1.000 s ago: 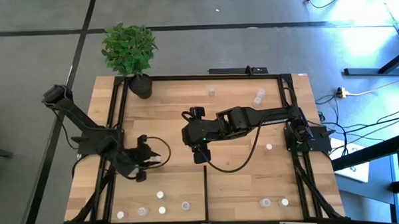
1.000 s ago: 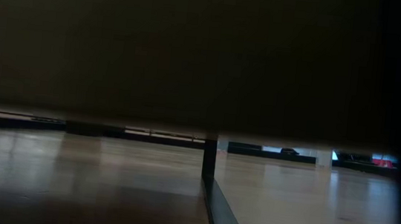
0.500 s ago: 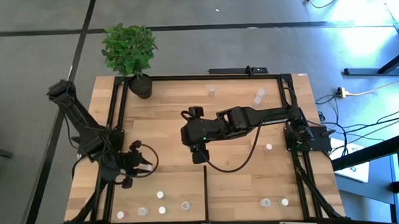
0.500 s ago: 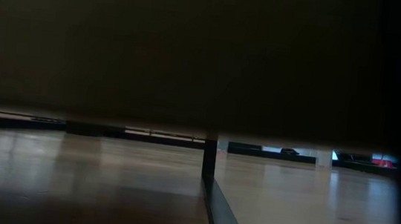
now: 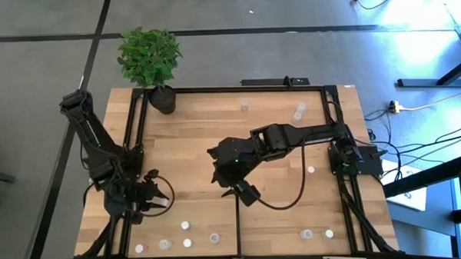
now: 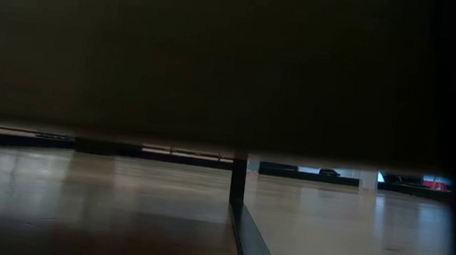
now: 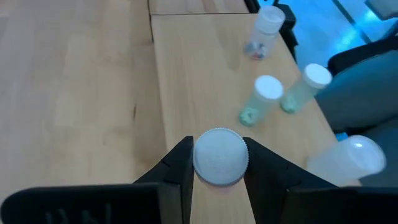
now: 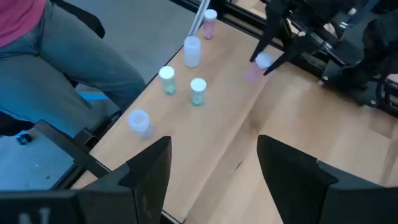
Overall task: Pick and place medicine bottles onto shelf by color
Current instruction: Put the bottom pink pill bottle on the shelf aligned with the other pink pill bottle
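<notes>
- Shelf (image 5: pixel 192 138): light-wood panel edged by thin black rails, with a short black divider bar (image 5: pixel 238 225) rising from its near edge; it takes up most of the high view.
- Left gripper (image 5: pixel 158 200): near the shelf's left rail, above the near-left row of bottles. Fingers (image 7: pixel 177 171) are closed on a white-capped medicine bottle (image 7: pixel 219 156), its round ribbed cap filling the gap between them in the left wrist view.
- Right gripper (image 8: pixel 211 165): near the middle of the shelf, just above the divider bar in the high view. Jaws stand wide apart with nothing between them.
- Near-left bottle row: four small bottles along the near edge, left of the divider (image 5: pixel 138 247) (image 5: pixel 164 244) (image 5: pixel 187 242) (image 5: pixel 214 238), with one more (image 5: pixel 184 224) set slightly farther in.
- The left wrist view shows four of these ahead of the held bottle: two greenish with white caps (image 7: pixel 262 98) (image 7: pixel 304 86), one clear (image 7: pixel 264 28), one pale and blurred at the edge (image 7: pixel 348 157).
- Near-right bottles: two (image 5: pixel 306 234) (image 5: pixel 329 234) by the near edge, right of the divider.
- Far bottles: one (image 5: pixel 245 106) and a pair near the far rail; a single one (image 5: pixel 310 170) close to the right rail.
- Potted plant (image 5: pixel 151 59): green leaves in a black pot at the far-left corner.
- Person (image 8: pixel 56 56): legs in jeans beside the table, in the right wrist view.
- Low view: mostly dark; only a strip of wood surface and the divider bar show.
</notes>
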Controlling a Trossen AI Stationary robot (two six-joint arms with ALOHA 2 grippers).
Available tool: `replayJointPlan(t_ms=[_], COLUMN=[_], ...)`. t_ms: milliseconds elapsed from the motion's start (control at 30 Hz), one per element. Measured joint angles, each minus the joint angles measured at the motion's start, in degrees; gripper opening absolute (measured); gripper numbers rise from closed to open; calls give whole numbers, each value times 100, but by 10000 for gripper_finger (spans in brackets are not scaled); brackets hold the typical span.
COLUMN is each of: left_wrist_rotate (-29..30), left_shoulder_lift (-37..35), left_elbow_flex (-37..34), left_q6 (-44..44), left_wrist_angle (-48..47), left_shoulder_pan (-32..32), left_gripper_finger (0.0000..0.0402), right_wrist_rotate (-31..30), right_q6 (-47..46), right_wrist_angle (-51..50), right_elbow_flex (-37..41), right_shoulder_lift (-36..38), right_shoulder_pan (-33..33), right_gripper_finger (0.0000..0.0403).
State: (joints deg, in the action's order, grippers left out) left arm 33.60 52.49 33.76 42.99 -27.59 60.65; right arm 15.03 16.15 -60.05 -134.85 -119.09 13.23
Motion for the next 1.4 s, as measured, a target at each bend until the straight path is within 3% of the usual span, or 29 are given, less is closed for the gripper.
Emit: replayJointPlan(t_ms=[833, 1400], left_wrist_rotate=[429, 326], left_shoulder_lift=[4, 4], left_elbow_flex=[-7, 156], left_q6=[284, -340], left_wrist_angle=[179, 564], left_shoulder_pan=[780, 503], left_gripper_finger=[100, 100], right_wrist_rotate=[2, 2], right_q6=[-66, -66], right_wrist_angle=[1, 2], right_elbow_flex=[0, 0], right_shoulder_lift=[0, 0], right_shoulder_pan=[-4, -4], right_gripper_finger=[239, 239])
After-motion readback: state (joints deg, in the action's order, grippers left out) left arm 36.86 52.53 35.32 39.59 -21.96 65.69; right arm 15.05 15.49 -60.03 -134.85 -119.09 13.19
